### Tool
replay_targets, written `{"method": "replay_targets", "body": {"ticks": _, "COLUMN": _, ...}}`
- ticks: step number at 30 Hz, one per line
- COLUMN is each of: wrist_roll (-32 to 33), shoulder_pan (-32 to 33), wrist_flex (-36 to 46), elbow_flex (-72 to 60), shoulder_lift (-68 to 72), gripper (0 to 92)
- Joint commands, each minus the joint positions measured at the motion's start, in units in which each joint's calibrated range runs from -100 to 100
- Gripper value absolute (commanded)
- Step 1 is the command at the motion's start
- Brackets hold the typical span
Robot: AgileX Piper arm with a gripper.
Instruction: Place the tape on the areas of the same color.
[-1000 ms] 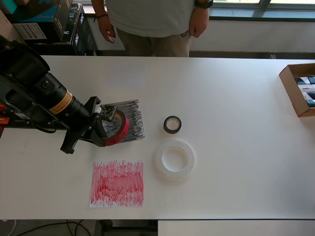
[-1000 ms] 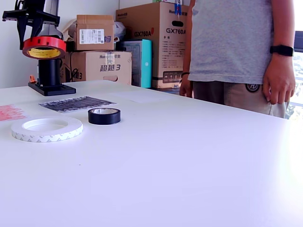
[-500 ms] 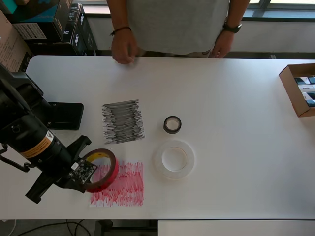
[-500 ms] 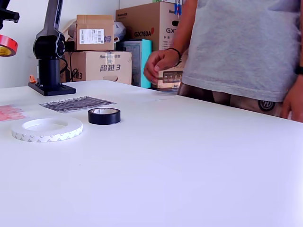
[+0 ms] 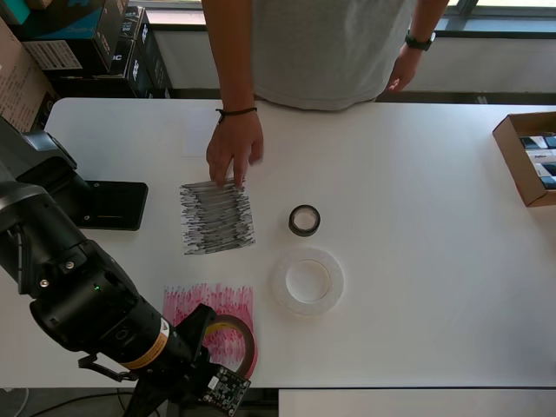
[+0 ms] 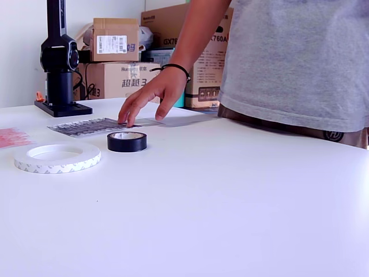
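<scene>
Red tape in end effector grip | over red sheet | hand touching blk sheet

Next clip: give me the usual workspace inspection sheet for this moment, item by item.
Surface: white table, bare toward the overhead view's right.
Job's things: red tape roll over the red sheet near the table's front edge; black tape roll and white tape roll on bare table; black sheet has no roll on it; a white sheet lies beside it, pale against the table.
Clutter: open cardboard box at the table's right edge.
Tool: holding the red tape roll.
Cables: some below the table's front edge.
Surroundings: a person's hand presses the black sheet's far edge; stacked boxes behind the arm's base.
</scene>
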Motion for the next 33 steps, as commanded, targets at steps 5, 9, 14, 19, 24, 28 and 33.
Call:
{"method": "replay_targets", "body": {"ticks": 5, "wrist_roll": 0.9, "shoulder_pan": 2.3, "wrist_flex": -0.5, "elbow_flex": 3.1, "shoulder_lift": 4.1, "gripper": 0.0}}
{"method": "replay_targets", "body": {"ticks": 9, "wrist_roll": 1.2, "shoulder_pan": 2.5, "wrist_flex": -0.7, "elbow_flex": 6.2, "shoulder_lift": 4.1, "gripper": 0.0}}
{"method": "replay_targets", "body": {"ticks": 14, "wrist_roll": 0.7, "shoulder_pan": 2.6, "wrist_flex": -1.1, "elbow_flex": 8.8, "shoulder_lift": 4.1, "gripper": 0.0}}
{"method": "replay_targets", "body": {"ticks": 19, "wrist_roll": 0.6, "shoulder_pan": 3.0, "wrist_flex": -1.1, "elbow_flex": 10.0, "shoulder_lift": 4.1, "gripper": 0.0}}
{"method": "replay_targets", "body": {"ticks": 24, "wrist_roll": 0.6, "shoulder_pan": 3.0, "wrist_flex": -1.1, "elbow_flex": 10.1, "shoulder_lift": 4.1, "gripper": 0.0}}
{"method": "replay_targets", "body": {"ticks": 28, "wrist_roll": 0.6, "shoulder_pan": 3.0, "wrist_flex": -1.1, "elbow_flex": 10.1, "shoulder_lift": 4.2, "gripper": 0.0}}
{"method": "replay_targets", "body": {"ticks": 33, "wrist_roll": 0.6, "shoulder_pan": 2.7, "wrist_flex": -1.1, "elbow_flex": 10.0, "shoulder_lift": 5.4, "gripper": 0.0}}
